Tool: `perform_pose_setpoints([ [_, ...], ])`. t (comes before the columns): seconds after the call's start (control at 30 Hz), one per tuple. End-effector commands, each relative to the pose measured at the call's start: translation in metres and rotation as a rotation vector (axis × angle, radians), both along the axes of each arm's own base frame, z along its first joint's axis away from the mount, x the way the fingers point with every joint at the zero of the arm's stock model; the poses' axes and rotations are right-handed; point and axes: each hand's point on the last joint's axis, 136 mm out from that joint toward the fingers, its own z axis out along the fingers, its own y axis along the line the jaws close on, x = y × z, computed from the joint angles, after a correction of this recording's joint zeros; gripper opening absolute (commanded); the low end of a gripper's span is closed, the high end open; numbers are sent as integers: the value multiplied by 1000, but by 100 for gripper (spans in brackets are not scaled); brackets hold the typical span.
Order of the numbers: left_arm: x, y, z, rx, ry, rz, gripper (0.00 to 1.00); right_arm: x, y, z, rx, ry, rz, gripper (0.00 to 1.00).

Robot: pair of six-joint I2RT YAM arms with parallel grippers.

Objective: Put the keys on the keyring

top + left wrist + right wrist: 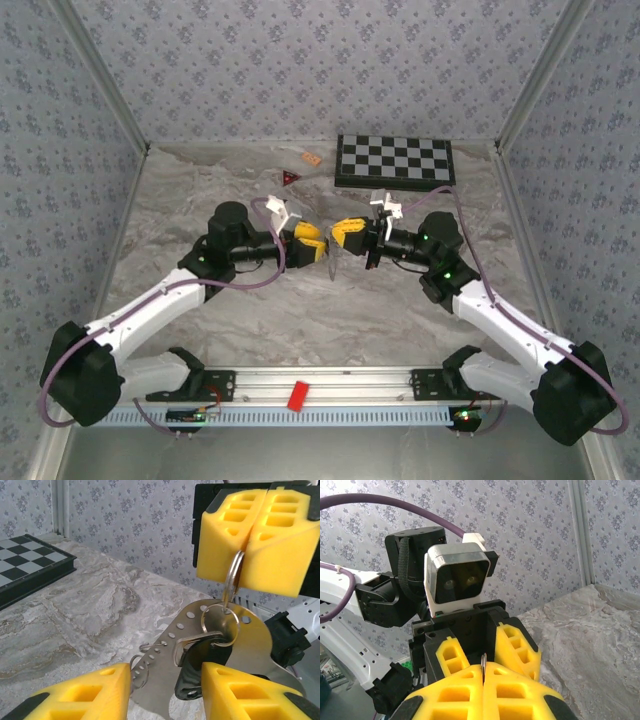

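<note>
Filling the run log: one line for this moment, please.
right claw: shut on silvery metal keyring | left claw: open, at black-headed key | perforated steel plate: hanging below keyring

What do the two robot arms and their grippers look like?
The left arm and the right arm have white links, black joints and purple cables. The left gripper and the right gripper have blocky yellow fingers with rectangular holes.

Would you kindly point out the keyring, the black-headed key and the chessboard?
keyring (232,577), left wrist view, ring's lower arc
black-headed key (192,677), left wrist view, black head
chessboard (394,160), top external view, board's centre
</note>
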Motion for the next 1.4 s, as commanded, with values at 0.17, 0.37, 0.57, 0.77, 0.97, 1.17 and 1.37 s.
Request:
perform_pose_setpoints([
  [0.17,-1,-1,15,-35,-24,-23,39,-7,-1,15,44,-41,6,0],
  [0.37,-5,10,39,-71,-82,26,40,-6,-2,11,48,-35,-6,0],
  [0.57,-5,15,49,-96,-92,53,42,-4,-2,14,60,-41,-17,0],
  [0.77,-3,12,31,-72,-69,51,48,-5,-3,21,90,-43,-16,0],
  [0.97,-1,3,22,-66,-48,23,52,-6,-1,24,104,-33,0,0],
  [1.17,-12,-8,24,-80,-50,-65,56,-7,0,24,105,-27,11,0],
  [1.37,-23,-19,24,-80,-63,-134,54,-7,2,23,106,-22,18,0],
])
